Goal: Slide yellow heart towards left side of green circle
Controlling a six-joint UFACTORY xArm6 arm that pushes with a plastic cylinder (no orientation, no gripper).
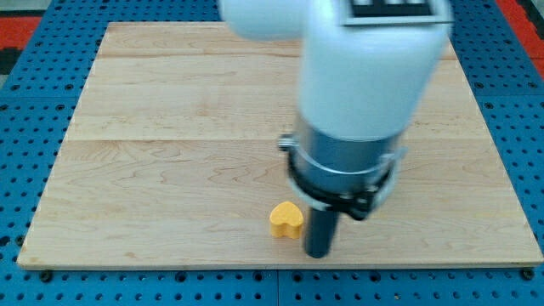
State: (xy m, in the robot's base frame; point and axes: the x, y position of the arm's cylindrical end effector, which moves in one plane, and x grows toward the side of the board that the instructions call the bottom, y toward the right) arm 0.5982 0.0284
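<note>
A yellow heart block [286, 219] lies on the wooden board [170, 127] near the view's bottom edge, a little right of centre. My tip [318, 253] is the lower end of the dark rod, just right of the heart and slightly below it, close to touching it. No green circle shows; the arm's white and grey body [361, 93] hides much of the board's right middle and top.
The board lies on a blue perforated table [25, 170] that frames it on all sides. The board's bottom edge [272, 269] runs just below my tip.
</note>
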